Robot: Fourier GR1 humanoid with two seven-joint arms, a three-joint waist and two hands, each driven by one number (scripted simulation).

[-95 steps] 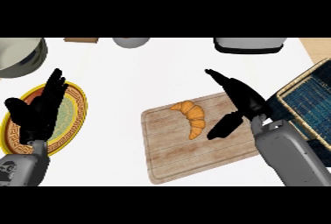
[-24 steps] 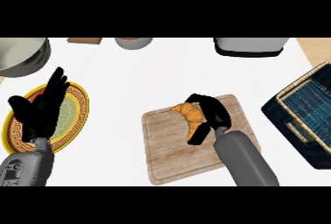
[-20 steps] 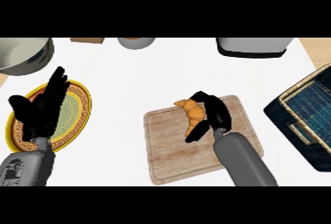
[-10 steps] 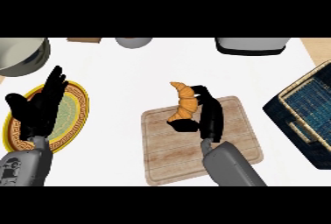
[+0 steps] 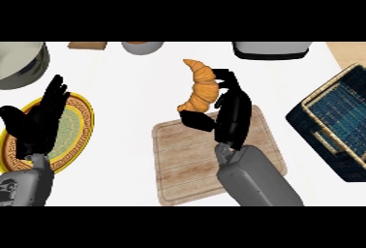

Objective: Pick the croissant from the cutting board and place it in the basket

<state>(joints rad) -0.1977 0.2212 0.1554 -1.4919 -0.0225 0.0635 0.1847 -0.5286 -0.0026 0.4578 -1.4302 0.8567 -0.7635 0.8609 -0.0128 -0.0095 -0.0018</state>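
**Croissant up off the board and on its way**

Since half a second ago the right hand (image 5: 227, 112) has carried the croissant (image 5: 200, 88) further up and away, and the pastry now shows past the far edge of the cutting board (image 5: 187, 160) instead of over it. The hand holds it from the side, thumb tucked against the lower tip and fingers (image 5: 227, 80) curled behind the upper half, so the grip spans most of its length.

By the look of it this is a light, flaky thing, stiff enough to keep its curve but easy to crush or flake at the thin ends; the thick middle seems the safest place to hold, and the hand's grip runs close to that.

The basket (image 5: 337, 123) sits well off to the hand's right, so a sideways carry is likely what comes next.

The count: one croissant, one cutting board, one basket, one yellow-rimmed plate (image 5: 81, 127).

The left hand (image 5: 36, 127) rests open over that plate, fingers up, far to the left of the working hand.
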